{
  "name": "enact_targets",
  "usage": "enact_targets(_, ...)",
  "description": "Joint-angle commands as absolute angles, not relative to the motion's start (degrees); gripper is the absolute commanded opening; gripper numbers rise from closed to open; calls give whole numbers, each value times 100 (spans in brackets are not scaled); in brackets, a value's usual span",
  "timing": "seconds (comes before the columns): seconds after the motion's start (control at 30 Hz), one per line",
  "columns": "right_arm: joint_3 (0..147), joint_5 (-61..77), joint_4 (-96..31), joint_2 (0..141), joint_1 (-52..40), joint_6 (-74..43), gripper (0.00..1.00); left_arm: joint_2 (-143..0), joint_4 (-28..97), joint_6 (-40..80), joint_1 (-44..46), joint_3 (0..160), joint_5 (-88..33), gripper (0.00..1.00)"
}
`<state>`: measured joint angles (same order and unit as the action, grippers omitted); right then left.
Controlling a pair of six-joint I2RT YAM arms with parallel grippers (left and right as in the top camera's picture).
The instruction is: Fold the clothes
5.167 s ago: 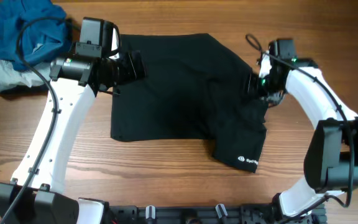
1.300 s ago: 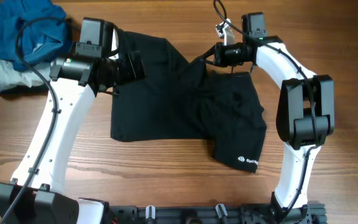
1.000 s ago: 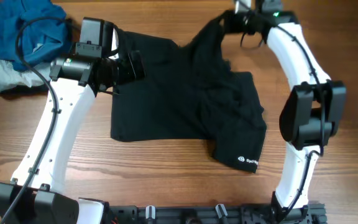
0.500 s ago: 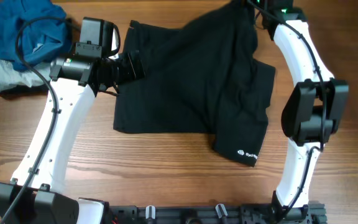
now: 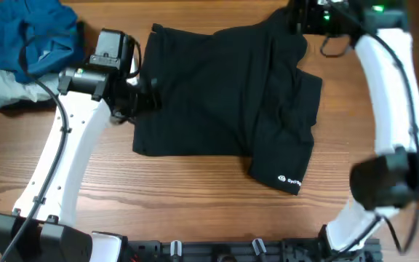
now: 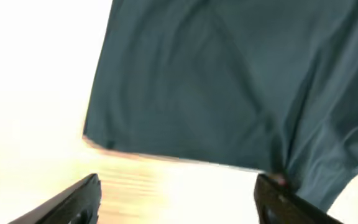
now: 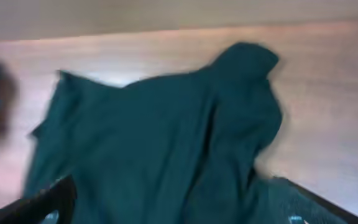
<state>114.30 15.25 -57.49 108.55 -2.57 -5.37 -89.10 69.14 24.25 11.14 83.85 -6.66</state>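
From overhead: logging the right gripper (image 5: 301,16) at the far edge, right of centre, no longer hoisting the peak of cloth carried there half a second ago. Recording the black T-shirt (image 5: 224,94) as dropped flat on the table (image 5: 195,218), sitting nearer the far edge and spread wider than five seconds back. Noting the left gripper (image 5: 150,98) hovering just off the garment's left hem, much where it was a moment earlier. Judging the pull-out and spreading stage to be ending, with no fold yet made. Finding the fabric matte and soft, smooth across the left half, rumpled and lapped over itself along the right, with the white logo lettering (image 5: 289,181) at the corner pointing toward the near edge. Passing over the blue pile (image 5: 28,40) at the far-left corner as untouched. From the left wrist: seeing the left gripper (image 6: 179,208) with fingers wide apart and nothing between them, and the T-shirt (image 6: 229,81) lying ahead, washed out to grey-teal. From the right wrist, though blurring: seeing the right gripper (image 7: 173,214) likewise spread and empty, and the T-shirt (image 7: 160,137) lying below with one hump bunched toward the far edge.
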Motion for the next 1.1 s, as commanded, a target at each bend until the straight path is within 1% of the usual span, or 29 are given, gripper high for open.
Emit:
enact_targets(0.0, 11518, 1785, -6582, 10363, -255, -1066, 100, -8514, 7216, 2834, 1096, 8423, -587, 86)
enact_targets(0.07, 11518, 1684, -7061, 10165, -257, -1253, 100, -8263, 7417, 3065, 1096, 8423, -548, 92)
enact_targets(0.13, 11502, 1341, -7618, 9970, -311, -1542, 100, -8038, 7618, 3286, 1098, 8423, -521, 100)
enact_targets(0.23, 11502, 950, -8291, 9898, -427, -1822, 99, -7975, 7915, 3422, 1140, 8412, -388, 100)
enact_targets(0.33, 11434, 941, -8750, 9898, -554, -1820, 99, -7996, 7900, 3931, 1138, 8009, 69, 100)
enact_targets(0.4, 11378, 932, -8941, 9898, -635, -1822, 99, -7996, 7614, 4195, 1140, 7533, 130, 100)
enact_targets(0.5, 11262, 838, -9177, 9813, -735, -1988, 99, -7999, 7015, 4252, 1140, 6772, 51, 100)
enact_targets(0.6, 10726, 722, -9102, 9319, -851, -2331, 99, -7999, 6318, 4252, 1140, 5942, -110, 100)
enact_targets(0.67, 10322, 727, -9000, 8932, -873, -2477, 99, -8005, 6104, 4250, 1138, 5714, -121, 97)
enact_targets(0.8, 9218, 751, -8698, 7979, -884, -2705, 99, -8066, 5513, 4248, 1138, 5424, 1, 88)
enact_targets(0.83, 8777, 840, -8538, 7682, -884, -2731, 99, -8136, 5288, 4248, 1138, 5343, 82, 87)
enact_targets(0.97, 7419, 1253, -7924, 6921, -884, -2993, 95, -8632, 4569, 4246, 1133, 5175, 117, 80)
enact_targets(1.07, 6724, 1253, -7636, 6713, -882, -3079, 90, -9098, 4185, 4204, 1133, 5175, 169, 68)
